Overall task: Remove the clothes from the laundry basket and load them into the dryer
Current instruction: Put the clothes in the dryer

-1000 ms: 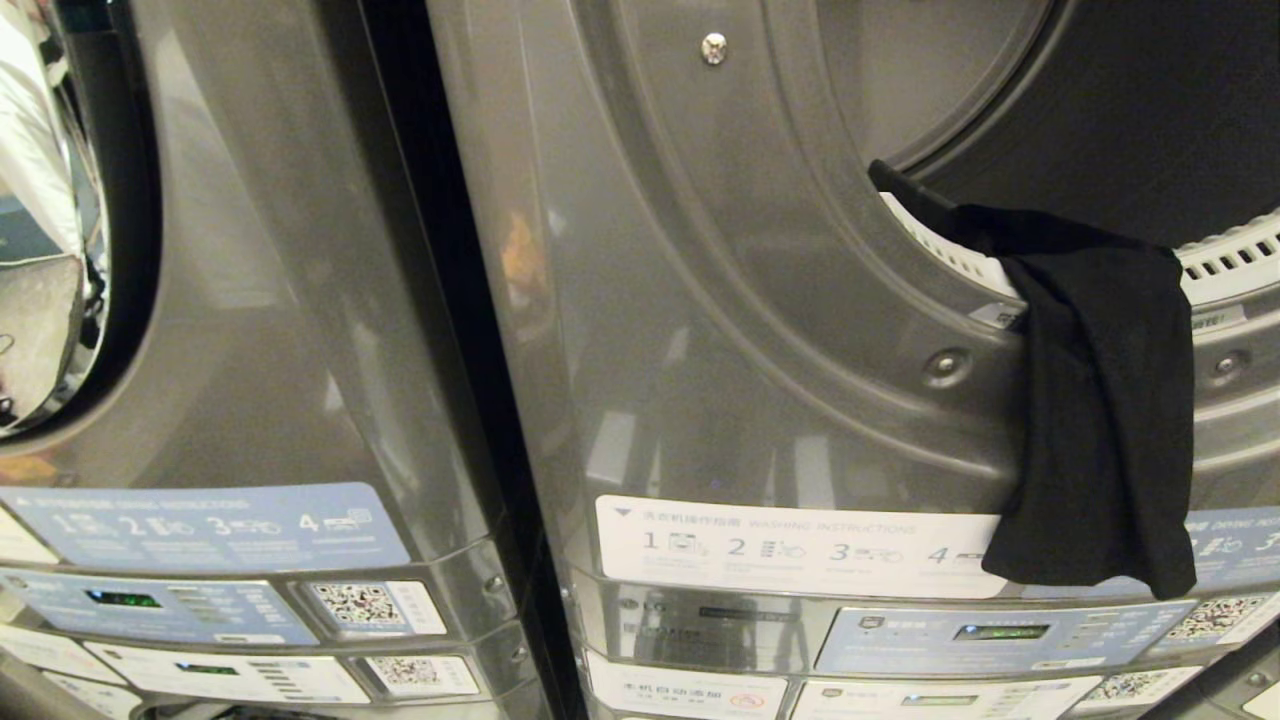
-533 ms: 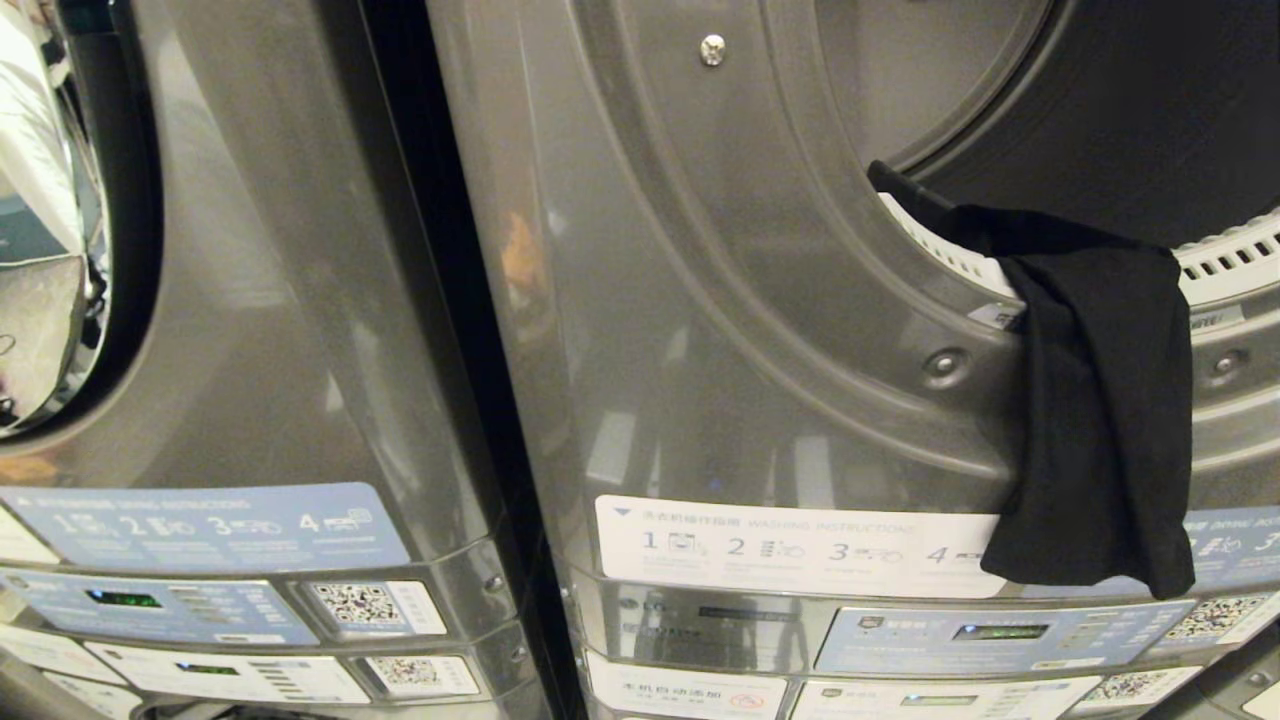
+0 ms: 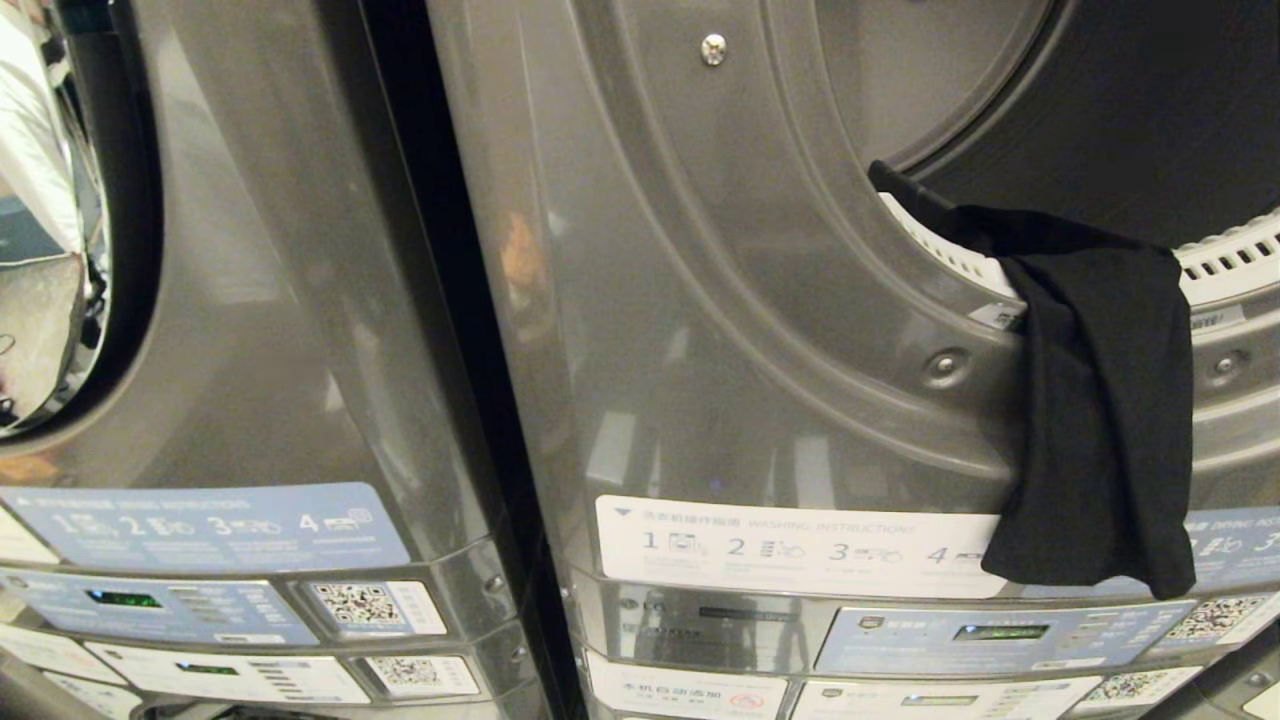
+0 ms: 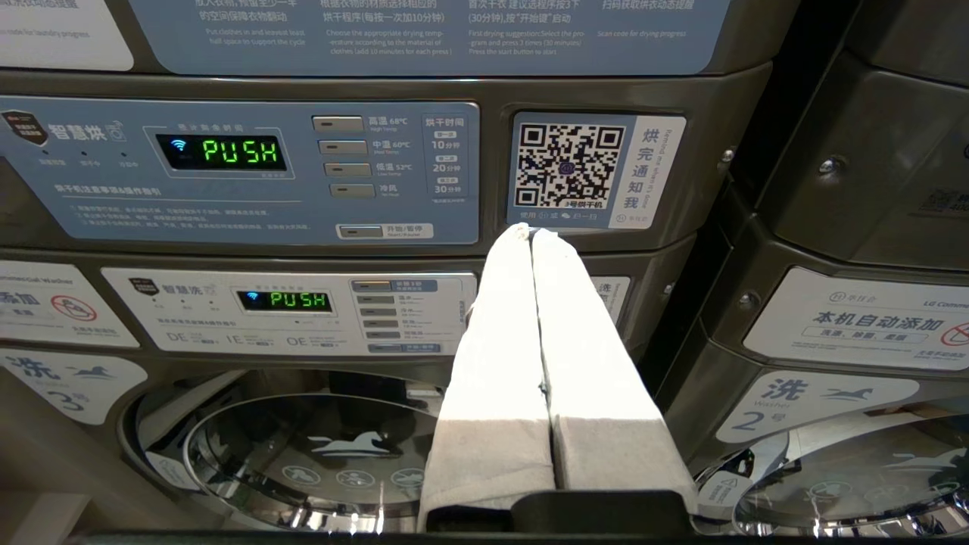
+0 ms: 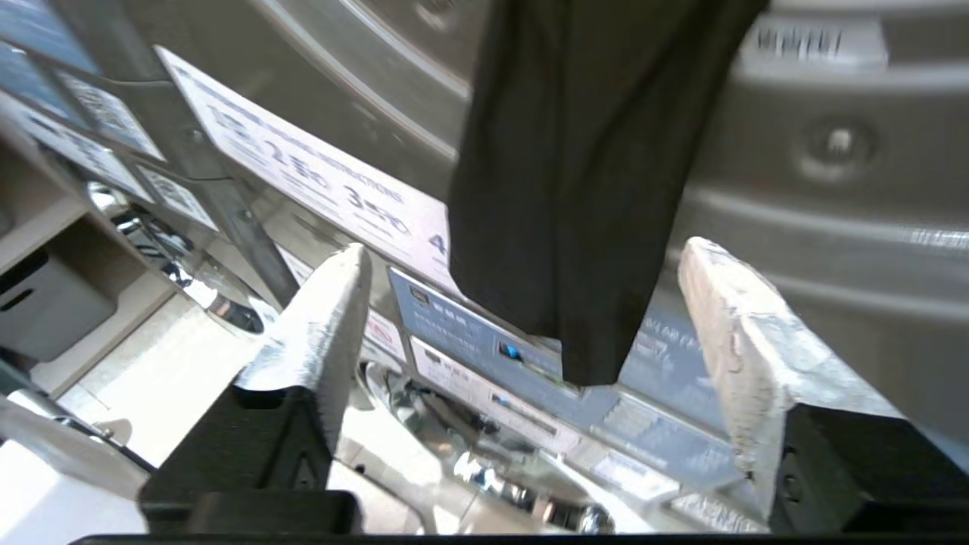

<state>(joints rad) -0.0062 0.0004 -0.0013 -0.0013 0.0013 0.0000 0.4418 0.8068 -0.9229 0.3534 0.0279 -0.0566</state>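
Right claw [image 5: 522, 280]: my fingers stand wide apart, empty, just below the hanging cloth.
Black garment [image 3: 1090, 400]: draped over the lower rim of the dryer opening [image 3: 1225, 262], most of it hanging down outside across the instruction label [image 3: 800, 545].
Left claw [image 4: 530, 235]: my fingers pressed together, empty, before the control panel [image 4: 242, 170] reading PUSH.

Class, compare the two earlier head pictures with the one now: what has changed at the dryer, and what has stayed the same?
Nothing visibly changed. The black garment hangs as before over the dryer's door rim, part inside and part down the front. Neither arm enters the head view.
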